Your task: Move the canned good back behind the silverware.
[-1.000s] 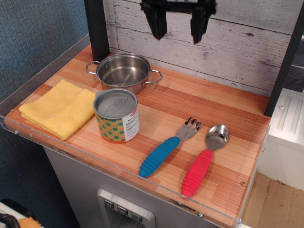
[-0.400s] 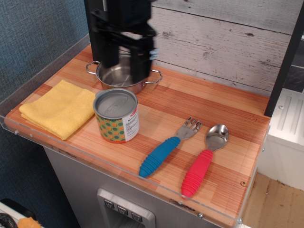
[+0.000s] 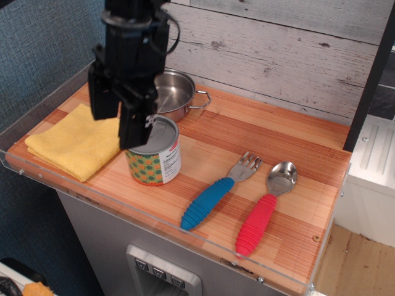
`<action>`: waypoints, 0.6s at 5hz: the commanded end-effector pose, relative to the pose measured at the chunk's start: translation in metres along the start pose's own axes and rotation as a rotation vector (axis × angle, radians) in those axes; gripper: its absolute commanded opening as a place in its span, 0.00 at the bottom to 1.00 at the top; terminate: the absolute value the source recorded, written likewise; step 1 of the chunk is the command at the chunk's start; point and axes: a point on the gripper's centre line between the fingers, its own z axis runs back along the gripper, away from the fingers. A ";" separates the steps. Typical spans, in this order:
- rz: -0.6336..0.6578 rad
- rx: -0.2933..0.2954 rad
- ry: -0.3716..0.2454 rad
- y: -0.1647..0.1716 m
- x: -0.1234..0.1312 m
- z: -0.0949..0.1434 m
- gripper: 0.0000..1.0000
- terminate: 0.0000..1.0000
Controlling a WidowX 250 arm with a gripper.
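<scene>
The canned good [image 3: 157, 157] stands upright at the front left of the wooden counter, with a grey lid and an orange label with green dots. The fork [image 3: 217, 190] with a blue handle and the spoon [image 3: 265, 208] with a red handle lie side by side to its right. My black gripper [image 3: 117, 117] hangs open over the can's left edge, one finger [image 3: 100, 92] above the cloth and the other [image 3: 134, 126] in front of the can's lid. It holds nothing.
A shiny steel two-handled pot [image 3: 178, 92] sits behind the can, partly hidden by my arm. A folded yellow cloth [image 3: 68, 142] lies at the left. A clear plastic rim [image 3: 154, 219] edges the counter's front. A whitewashed plank wall [image 3: 290, 55] stands behind.
My gripper has come down from high at the back, moving left and forward, and now hangs low over the can's left edge. The can, fork and spoon have not moved.
</scene>
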 end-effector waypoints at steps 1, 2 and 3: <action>0.047 0.051 0.040 0.032 -0.020 -0.021 1.00 0.00; -0.009 0.033 0.042 0.037 -0.014 -0.034 1.00 0.00; -0.064 0.059 -0.002 0.038 -0.004 -0.037 1.00 0.00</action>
